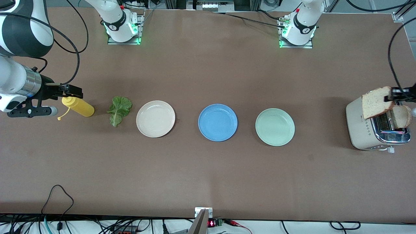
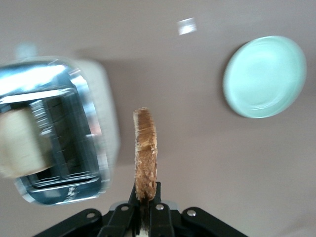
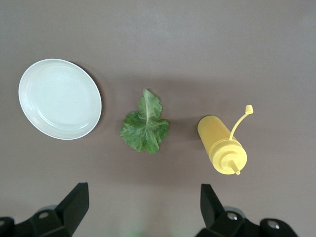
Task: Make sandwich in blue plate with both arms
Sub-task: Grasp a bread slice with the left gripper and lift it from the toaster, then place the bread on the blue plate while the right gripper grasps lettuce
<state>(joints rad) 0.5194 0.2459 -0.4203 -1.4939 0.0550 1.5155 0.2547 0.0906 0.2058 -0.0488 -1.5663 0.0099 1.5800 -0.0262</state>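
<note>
My left gripper (image 1: 394, 94) is shut on a tan, brown-crusted bread slice (image 1: 375, 102) and holds it just above the toaster (image 1: 360, 130). In the left wrist view the slice (image 2: 145, 148) stands edge-on between the shut fingers of the left gripper (image 2: 146, 207). A second slice (image 1: 402, 116) sits in a toaster slot. The blue plate (image 1: 217, 122) lies empty at mid-table. The lettuce leaf (image 1: 119, 110) lies flat toward the right arm's end. My right gripper (image 1: 75, 92) is open and empty over the yellow bottle (image 1: 79, 106); in the right wrist view the right gripper (image 3: 144, 207) is over bare table, with the leaf (image 3: 144, 126) in sight.
A cream-white plate (image 1: 155, 118) lies between the leaf and the blue plate. A pale green plate (image 1: 275, 126) lies between the blue plate and the toaster. The yellow squeeze bottle lies on its side beside the leaf.
</note>
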